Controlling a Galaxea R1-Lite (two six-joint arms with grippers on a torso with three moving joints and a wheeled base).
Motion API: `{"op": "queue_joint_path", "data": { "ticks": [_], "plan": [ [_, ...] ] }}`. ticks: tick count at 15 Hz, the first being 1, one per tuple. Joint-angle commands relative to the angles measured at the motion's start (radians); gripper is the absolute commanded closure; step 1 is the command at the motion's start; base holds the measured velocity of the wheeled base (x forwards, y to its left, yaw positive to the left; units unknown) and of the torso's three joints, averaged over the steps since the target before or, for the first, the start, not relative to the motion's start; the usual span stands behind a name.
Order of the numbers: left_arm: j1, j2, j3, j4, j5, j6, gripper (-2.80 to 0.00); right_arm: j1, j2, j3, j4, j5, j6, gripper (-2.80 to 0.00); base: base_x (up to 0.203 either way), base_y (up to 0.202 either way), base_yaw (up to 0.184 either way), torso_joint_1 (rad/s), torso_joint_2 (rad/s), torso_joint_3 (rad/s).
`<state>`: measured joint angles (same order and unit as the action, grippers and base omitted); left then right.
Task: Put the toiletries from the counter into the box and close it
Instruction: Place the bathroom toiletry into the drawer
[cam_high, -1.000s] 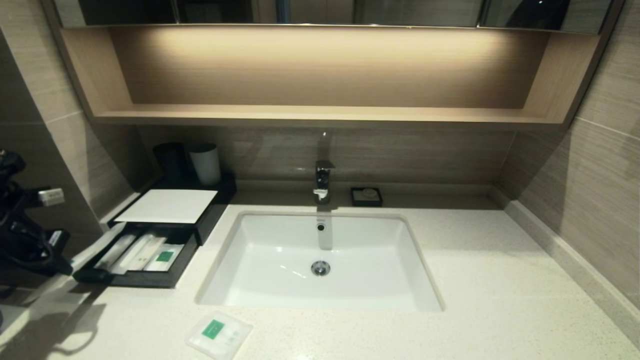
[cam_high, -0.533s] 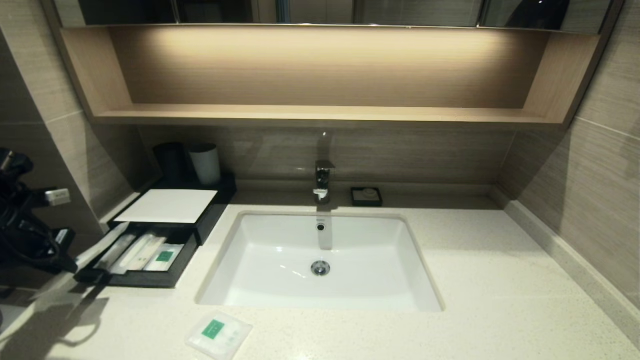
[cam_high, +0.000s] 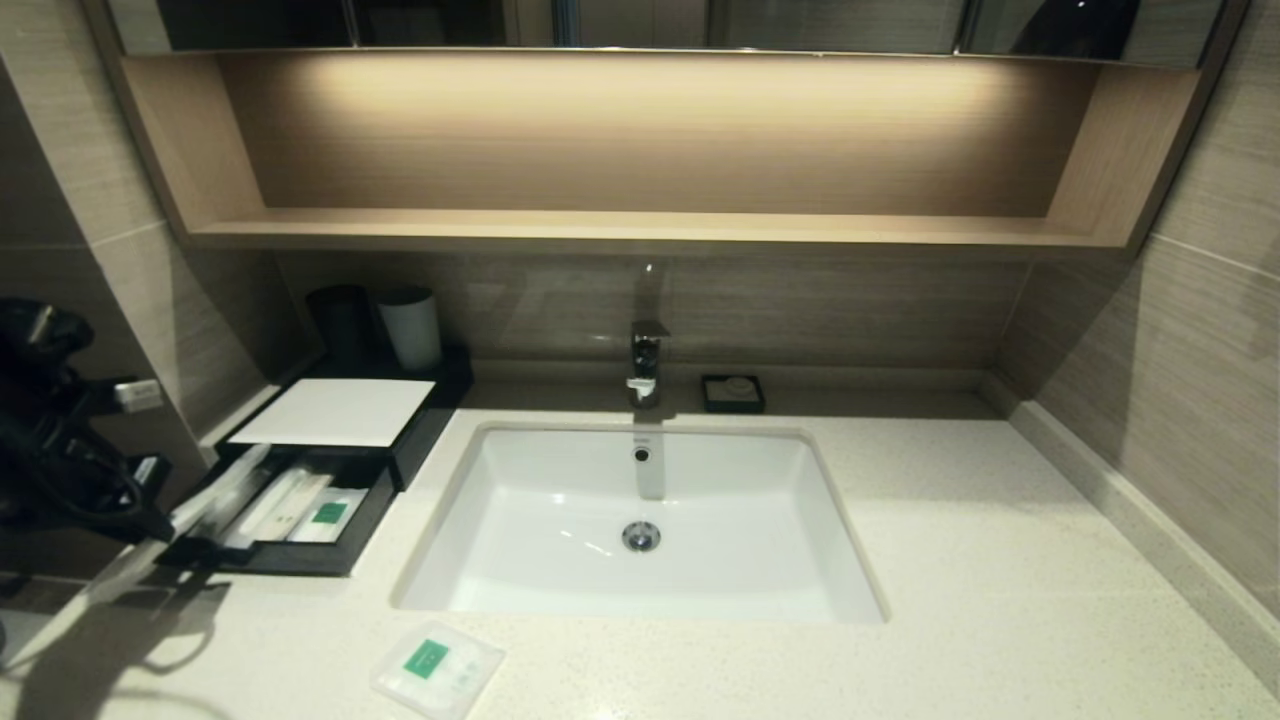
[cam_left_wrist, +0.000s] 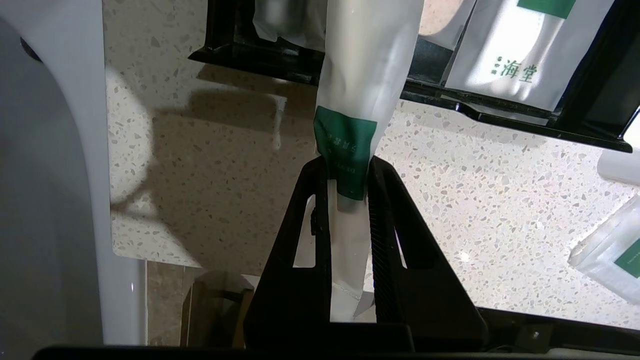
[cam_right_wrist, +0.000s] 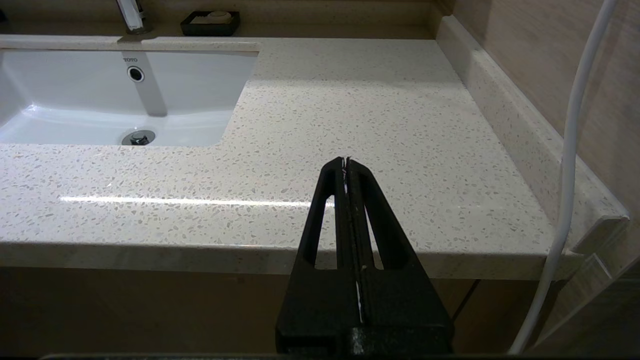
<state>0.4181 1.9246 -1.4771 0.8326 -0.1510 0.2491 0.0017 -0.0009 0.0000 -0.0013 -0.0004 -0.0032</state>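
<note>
My left gripper is shut on the long thin packet and holds it above the counter at the far left. The packet's far end reaches over the left edge of the box's open black drawer. In the left wrist view the gripper pinches the packet at its green label. The box's white top panel lies behind the drawer. The flat squarish packet lies on the counter at the front, below the sink's left corner, and also shows in the left wrist view. My right gripper is shut and empty, parked off the counter's front right edge.
Several white packets lie in the drawer. A white sink with a tap fills the counter's middle. A small dark soap dish stands behind it. A dark cup and a white cup stand behind the box. A wooden shelf hangs above.
My left arm has moved right and forward with the long packet, bringing its far end over the drawer's left edge. The squarish packet and right arm have not moved.
</note>
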Motion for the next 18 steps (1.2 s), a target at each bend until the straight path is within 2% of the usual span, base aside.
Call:
{"op": "queue_joint_path", "data": {
  "ticks": [1,12,18],
  "plan": [
    [-0.009,0.021,-0.008,-0.009,-0.001,-0.004,0.00,0.000,-0.001,0.002,0.000,0.000,0.000,0.00,0.000,0.000,0.000,0.000,0.00,0.000],
    [-0.032,0.073,-0.012,-0.101,-0.004,-0.044,0.00,0.000,-0.001,0.002,0.000,0.000,0.000,0.00,0.000,0.000,0.000,0.000,0.00,0.000],
    [-0.044,0.092,-0.012,-0.151,-0.005,-0.094,0.00,0.000,0.001,0.002,0.000,0.000,0.000,0.00,0.000,0.000,0.000,0.000,0.00,0.000]
  ]
}}
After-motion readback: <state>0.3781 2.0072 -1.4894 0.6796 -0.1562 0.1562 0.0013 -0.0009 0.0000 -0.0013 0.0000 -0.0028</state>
